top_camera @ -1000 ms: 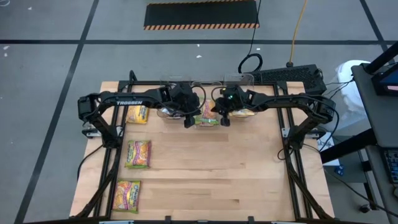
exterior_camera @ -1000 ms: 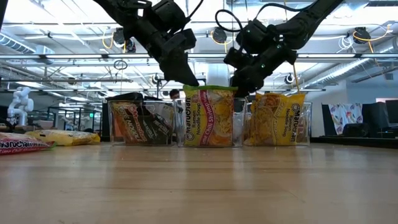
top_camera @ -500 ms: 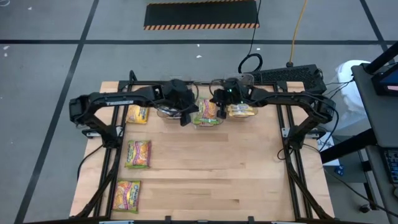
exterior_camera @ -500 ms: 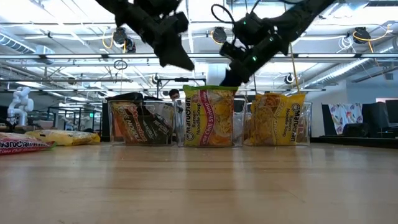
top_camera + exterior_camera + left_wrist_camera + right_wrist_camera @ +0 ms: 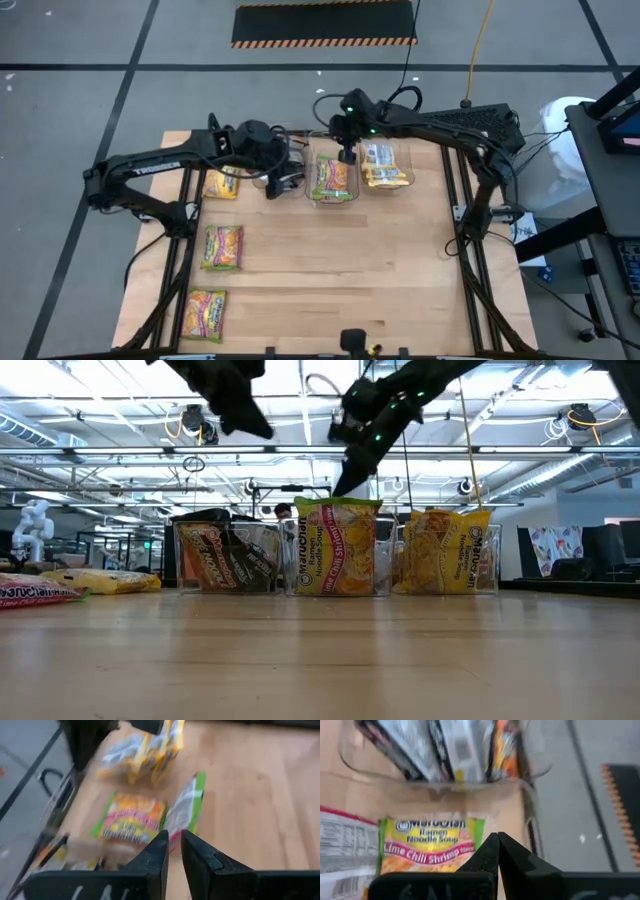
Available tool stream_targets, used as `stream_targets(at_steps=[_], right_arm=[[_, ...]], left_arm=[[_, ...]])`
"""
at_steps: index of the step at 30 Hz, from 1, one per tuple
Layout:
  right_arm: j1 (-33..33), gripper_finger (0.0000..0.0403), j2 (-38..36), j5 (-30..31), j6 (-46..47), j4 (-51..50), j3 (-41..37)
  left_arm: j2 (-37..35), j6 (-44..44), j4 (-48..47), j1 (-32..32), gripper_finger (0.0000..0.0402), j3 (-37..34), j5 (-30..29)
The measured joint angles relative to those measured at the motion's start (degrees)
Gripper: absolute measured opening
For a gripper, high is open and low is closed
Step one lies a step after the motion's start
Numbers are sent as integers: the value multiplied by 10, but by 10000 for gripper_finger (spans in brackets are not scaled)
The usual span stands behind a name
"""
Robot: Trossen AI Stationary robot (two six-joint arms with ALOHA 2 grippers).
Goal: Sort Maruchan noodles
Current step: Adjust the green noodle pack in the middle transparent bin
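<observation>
1. While both arms hang above the row of bins, neither carries anything: the left gripper (image 5: 274, 186) has its fingers a narrow slit apart with nothing between them, and the right gripper (image 5: 347, 155) has its fingers pressed together, empty.
2. Below and just inboard of the right fingers, the lime-green packets (image 5: 331, 179) stand on edge in the middle bin (image 5: 335, 588). Yellow packets (image 5: 385, 166) fill the bin on their far side, black packets (image 5: 222, 563) the bin under the left fingers.
3. Still loose on the counter (image 5: 330, 280), outboard of the left fingers: a yellow packet (image 5: 221, 184) close by, then two lime-green packets (image 5: 223, 247) (image 5: 207, 313) well apart toward the front edge.
4. Handling, my read: light, flat, crinkly film over a brittle noodle block. Slippery, and it will crack if you squeeze hard. You'd best pinch across a short edge or the sealed seam, not the flat face.
5. High view gives you the loose-packet layout; low view shows only their edges at far left but confirms the binned packets stand upright.
6. Left wrist view shows binned packets ahead of its fingers (image 5: 153, 855), blurred. Right wrist view reads the lime chili shrimp label (image 5: 431, 844) directly beyond its fingertips.
</observation>
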Motion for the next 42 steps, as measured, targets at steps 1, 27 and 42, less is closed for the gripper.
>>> stream_targets(at_steps=[1,27,42], right_arm=[[-1,0,17,0,-3,-22,18],[-20,1,91,32,-39,-121,55],[-21,72,91,30,-111,-199,40]], left_arm=[[-5,4,-13,0,58,0,-11],[-158,-5,-182,1,58,0,-85],[-177,-84,-181,1,58,0,-80]])
